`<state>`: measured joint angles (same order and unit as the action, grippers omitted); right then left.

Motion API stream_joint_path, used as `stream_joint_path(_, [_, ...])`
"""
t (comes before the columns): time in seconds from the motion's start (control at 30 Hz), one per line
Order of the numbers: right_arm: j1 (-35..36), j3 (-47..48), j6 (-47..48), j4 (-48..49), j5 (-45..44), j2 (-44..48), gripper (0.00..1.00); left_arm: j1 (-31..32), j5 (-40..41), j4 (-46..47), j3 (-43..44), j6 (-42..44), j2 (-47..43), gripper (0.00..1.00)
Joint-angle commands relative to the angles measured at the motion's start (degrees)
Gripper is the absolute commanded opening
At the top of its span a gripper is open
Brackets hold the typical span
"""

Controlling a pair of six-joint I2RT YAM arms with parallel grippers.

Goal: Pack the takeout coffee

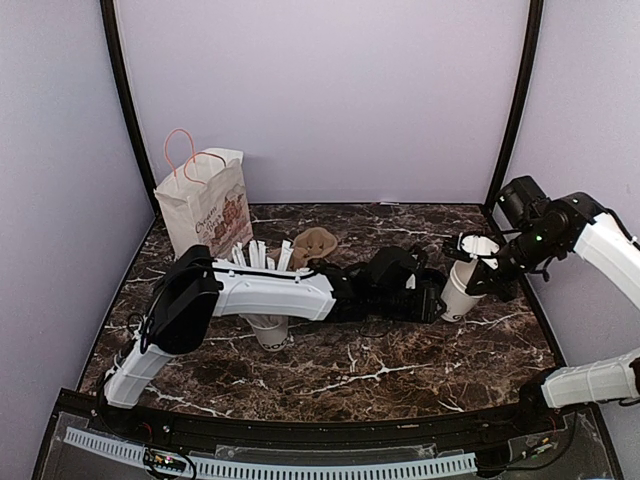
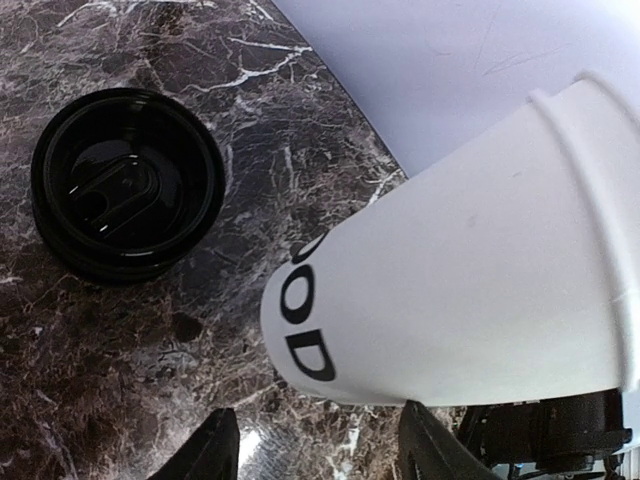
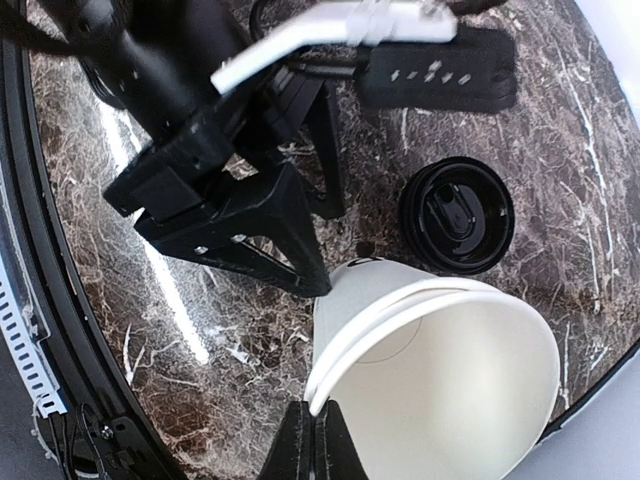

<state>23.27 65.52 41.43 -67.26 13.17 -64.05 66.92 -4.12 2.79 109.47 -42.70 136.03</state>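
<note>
The marble table [image 1: 400, 370] carries a paper bag [image 1: 205, 205] standing upright at its far left corner, well apart from the work on the right side. The left arm [image 1: 270, 292] lies stretched low across the table from its base towards the right. The right arm [image 1: 590, 235] bends in from the right edge and comes down on the cup [image 1: 460, 290] from above.

The cup has no cover on. It leans, with its open mouth up and tipped towards the right arm and its base low at the table, pointing at the left arm. The black lid [image 2: 128, 185] lies flat on the table just beside that base, on the far side. The lid is closer to the left gripper [image 2: 318, 415] than to the right one, so fitting it likely falls to the left arm.

The left gripper's jaws stand apart with the cup's base just ahead of them, and they clamp nothing. The right gripper [image 3: 312, 425] is pinched together on the cup's rim.
</note>
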Motion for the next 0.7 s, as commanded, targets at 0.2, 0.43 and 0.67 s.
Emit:
stream_joint_path(0.2, [-1.29,0.26,0.15,2.79,0.32,1.66,0.0,0.06,4.21,-5.41,2.39,8.44,-2.83,0.56])
stream_joint_path(0.43, [-3.0,-2.98,0.23,4.11,-0.32,3.44,0.0,0.25,4.91,-10.01,4.05,22.32,-10.84,0.58])
stream_joint_path(0.67, [-3.23,-6.07,-0.25,6.47,0.32,3.53,0.0,3.25,1.73,-15.68,2.73,38.72,-22.89,0.65])
